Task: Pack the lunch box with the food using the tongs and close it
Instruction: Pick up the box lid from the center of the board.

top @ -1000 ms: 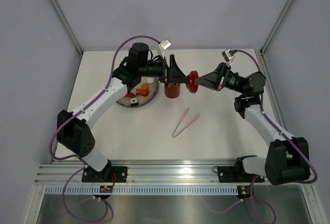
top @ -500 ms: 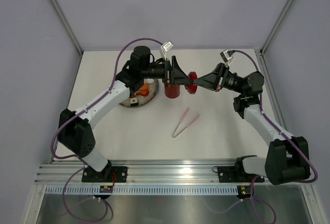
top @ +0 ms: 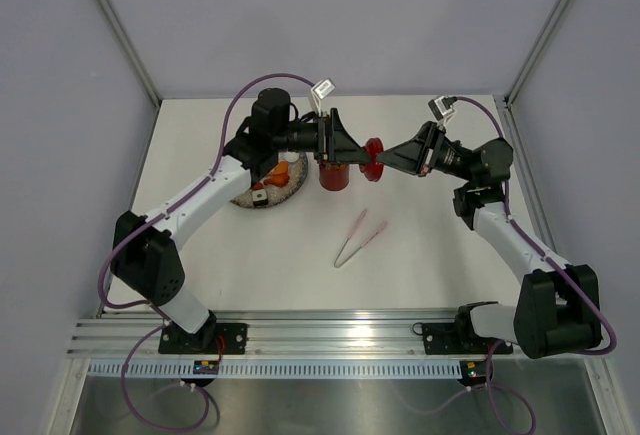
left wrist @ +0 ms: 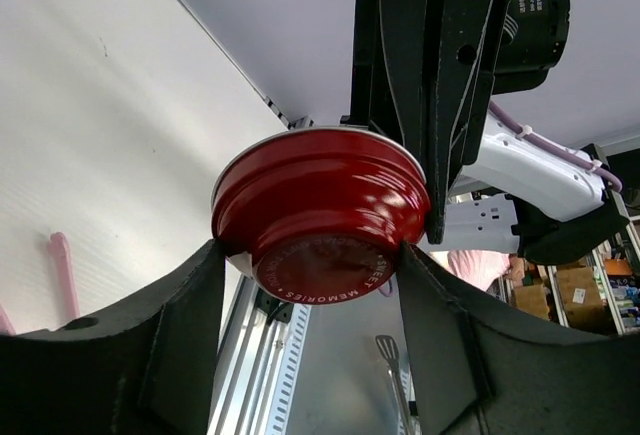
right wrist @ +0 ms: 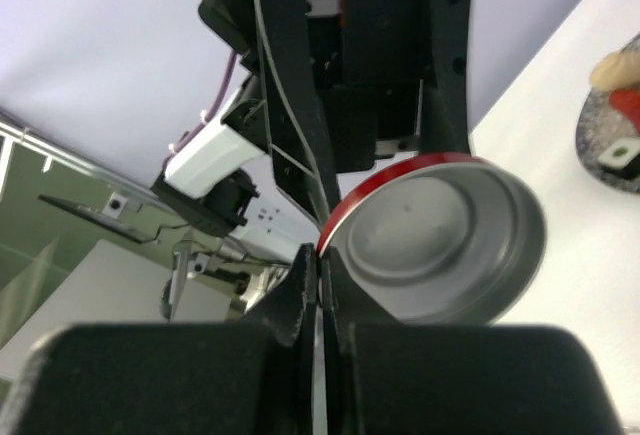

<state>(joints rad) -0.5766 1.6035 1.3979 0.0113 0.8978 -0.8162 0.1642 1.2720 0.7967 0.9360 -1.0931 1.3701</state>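
The round red lid [top: 374,158] hangs on edge in the air between the two arms, just right of the red lunch box [top: 333,176], which stands open-topped on the table. My right gripper [right wrist: 320,255] is shut on the lid's rim [right wrist: 345,217]; the silver underside [right wrist: 440,240] faces its camera. My left gripper [left wrist: 310,246] has its two fingers against opposite sides of the lid [left wrist: 320,205], red top toward its camera. The pink tongs [top: 360,238] lie on the table, held by nothing. Food [top: 283,170] sits on the speckled plate [top: 262,198], partly hidden by the left arm.
The plate stands directly left of the lunch box. White side walls enclose the table on the left, back and right. The aluminium rail [top: 330,330] with both arm bases runs along the near edge.
The left gripper has slid right around the lid and its jaws have narrowed onto the lid's sides. The right gripper keeps its hold on the rim and has stayed in place.
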